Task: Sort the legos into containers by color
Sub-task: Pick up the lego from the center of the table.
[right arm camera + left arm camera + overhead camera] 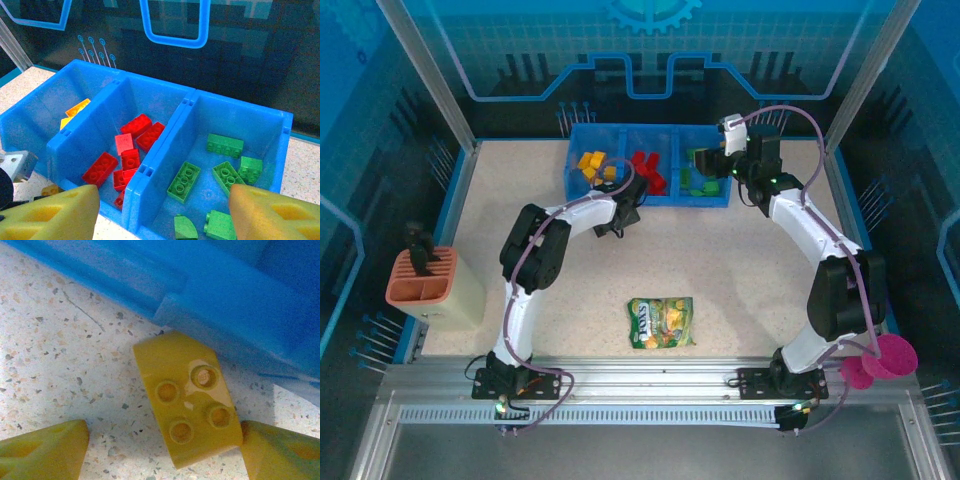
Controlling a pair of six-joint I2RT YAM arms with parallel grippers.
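Lego sorting: left fingers (45, 450) wide open around a yellow lego (185, 400)
It lies ungripped, studs-up on the surface (60, 355) between them, one corner meeting one finger, just beside the blue tray (240, 295). Right fingers (270, 215) stand parted and empty, green legos (225, 146) beyond them in the tray's right compartment.

- Left arm (525, 285), left of centre in the top view: white link shells between chunky black joint housings.
- Right arm (810, 235), on the right side: the same white-and-black build, with a small white camera block (732, 126) at its wrist.
- A thin lilac cable (790, 108) loops loosely along each arm.
- Black bases (492, 380) on the silver rail at the bottom, each with tiny green lights.
- Left fingertips (45, 450) in the lower corners of the wrist view: dull yellow wedges with shallow hollows.
- Right fingertips (50, 215): the same yellow, with oval recesses.
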